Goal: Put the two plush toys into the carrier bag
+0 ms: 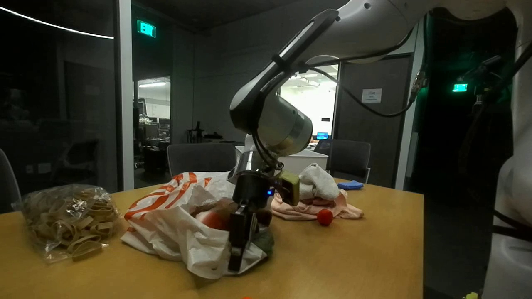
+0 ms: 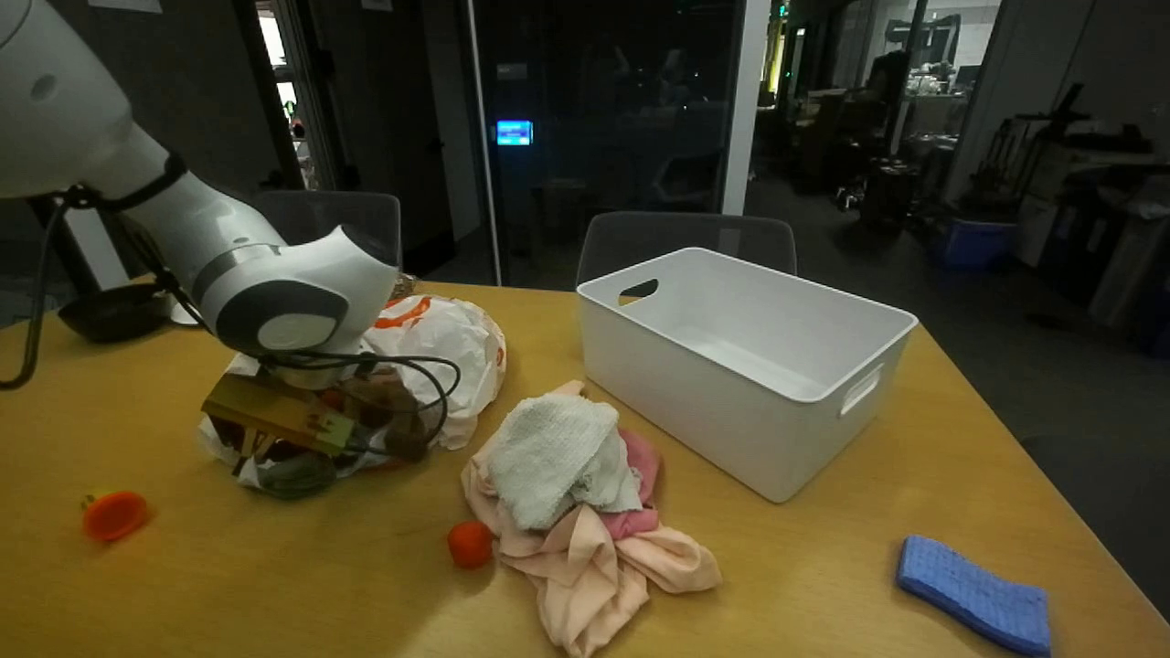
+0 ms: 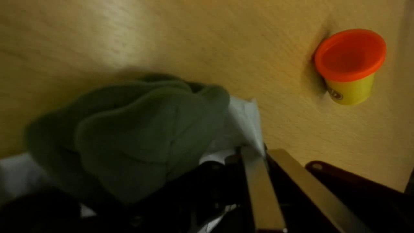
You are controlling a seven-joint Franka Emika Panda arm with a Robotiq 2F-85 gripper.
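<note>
The white carrier bag with orange-red print lies crumpled on its side on the table, and it shows in an exterior view behind the arm. The round red plush toy lies at the bag's mouth. Its green leafy end pokes out over the bag's edge. The dark brown plush toy lies beside it at the mouth, partly hidden by the arm and cables. My gripper points down at the bag's near edge. Its fingertips are close together with a fold of white bag pinched between them.
A yellow tub with an orange lid stands near the gripper. Cloths, a red ball, a white bin and a blue cloth are on the table. A clear bag of tan pieces lies beside the carrier bag.
</note>
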